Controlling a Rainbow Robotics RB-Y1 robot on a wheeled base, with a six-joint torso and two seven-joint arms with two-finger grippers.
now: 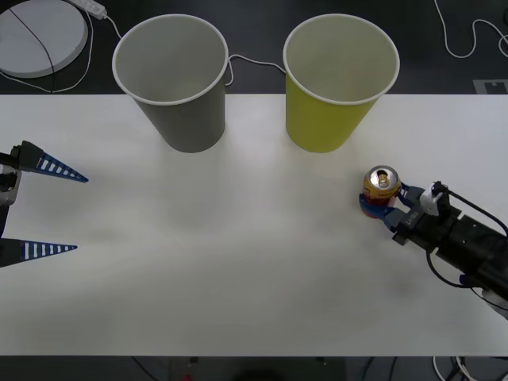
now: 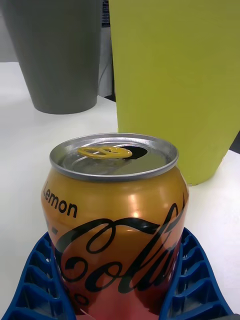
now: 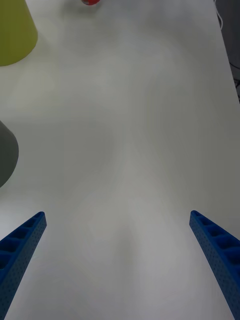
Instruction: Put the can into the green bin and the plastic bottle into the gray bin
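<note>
The red and orange-yellow can [image 1: 382,187] stands upright on the white table [image 1: 238,262], to the right and in front of the green bin [image 1: 337,87]. My right gripper [image 1: 379,206] is shut on the can, its blue fingers [image 2: 200,285] curved around the lower body. Up close, the can [image 2: 117,220] shows an opened top and pull tab. The gray bin [image 1: 176,79] stands to the left of the green one, both upright and open. My left gripper [image 1: 81,213] waits open at the table's left edge, holding nothing. The plastic bottle is out of view.
A round white disc [image 1: 40,36] and white cables [image 1: 468,44] lie on the dark floor beyond the table's far edge. Bare tabletop stretches between the two arms and in front of both bins.
</note>
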